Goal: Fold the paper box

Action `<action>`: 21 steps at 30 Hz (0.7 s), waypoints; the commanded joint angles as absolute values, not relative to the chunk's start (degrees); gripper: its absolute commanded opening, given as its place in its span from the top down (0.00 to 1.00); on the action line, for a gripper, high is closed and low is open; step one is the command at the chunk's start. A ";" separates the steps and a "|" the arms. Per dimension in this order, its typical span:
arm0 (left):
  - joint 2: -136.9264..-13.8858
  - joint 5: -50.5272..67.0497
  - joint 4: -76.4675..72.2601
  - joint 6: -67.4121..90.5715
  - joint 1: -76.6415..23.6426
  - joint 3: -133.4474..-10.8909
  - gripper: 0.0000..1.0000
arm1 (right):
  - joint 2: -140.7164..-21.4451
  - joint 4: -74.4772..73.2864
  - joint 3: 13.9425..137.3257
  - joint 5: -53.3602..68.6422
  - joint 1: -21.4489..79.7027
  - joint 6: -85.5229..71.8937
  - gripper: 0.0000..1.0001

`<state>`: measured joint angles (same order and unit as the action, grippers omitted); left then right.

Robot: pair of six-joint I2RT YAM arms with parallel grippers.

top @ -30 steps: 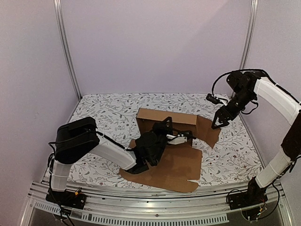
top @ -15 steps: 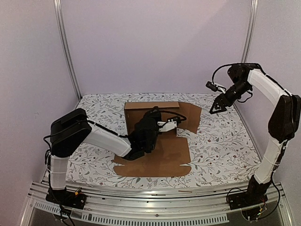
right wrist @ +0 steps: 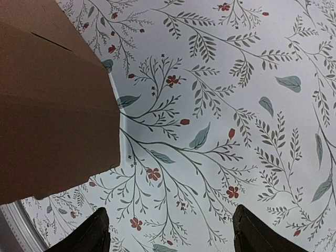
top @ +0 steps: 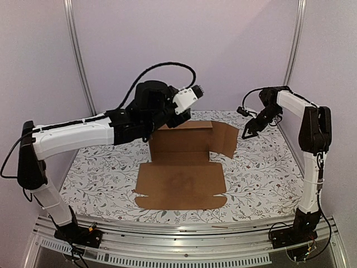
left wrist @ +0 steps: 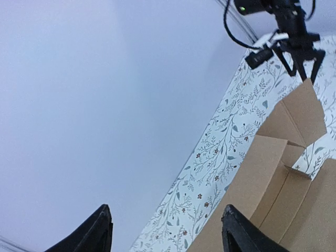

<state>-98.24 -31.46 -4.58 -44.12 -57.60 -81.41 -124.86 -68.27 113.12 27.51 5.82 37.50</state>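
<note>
Both pairs of jaws stand apart, empty: the left gripper (left wrist: 168,233) high at the upper middle of the overhead view, the right gripper (right wrist: 170,231) just beside the box's right-hand flap. To fold well, I'd pinch that flap near its free edge and swing it inward while the other arm braces the back wall. The paper box (top: 181,173) lies mid-frame on the floral table (top: 100,178): plain brown, front panel flat, back wall raised, perhaps leaning.

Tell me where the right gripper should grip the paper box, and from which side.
Likely the right side flap of the paper box: it stands up with a free edge, and the open right gripper hovers beside it. Come from the right, straddling that edge.
</note>
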 commanded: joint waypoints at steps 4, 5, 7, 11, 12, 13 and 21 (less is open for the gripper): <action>-96.92 -13.05 21.29 -8.83 -40.17 -87.24 0.28 | -128.24 -65.86 114.42 29.14 12.10 44.25 0.20; -97.45 -12.63 21.84 -7.66 -38.84 -87.21 0.28 | -128.31 -65.32 114.00 29.33 12.75 44.72 0.20; -98.71 -10.19 22.97 -5.16 -36.19 -87.33 0.29 | -128.44 -64.52 113.74 29.44 14.13 44.91 0.20; -100.35 -3.00 24.71 0.92 -31.64 -86.69 0.32 | -128.28 -63.98 113.34 30.87 16.26 44.91 0.20; -100.19 -1.00 24.39 2.32 -31.01 -85.95 0.34 | -128.05 -63.97 112.99 31.48 16.65 44.98 0.20; -99.76 1.08 23.55 3.53 -30.53 -84.78 0.34 | -127.53 -63.97 112.26 32.16 17.07 45.16 0.20; -98.26 7.51 19.29 9.59 -30.10 -77.71 0.36 | -124.33 -63.87 107.87 36.72 18.72 45.29 0.18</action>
<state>-99.77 1.91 19.68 4.84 -30.52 -79.79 -127.76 -64.10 109.73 32.40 18.00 44.88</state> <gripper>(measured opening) 0.648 0.817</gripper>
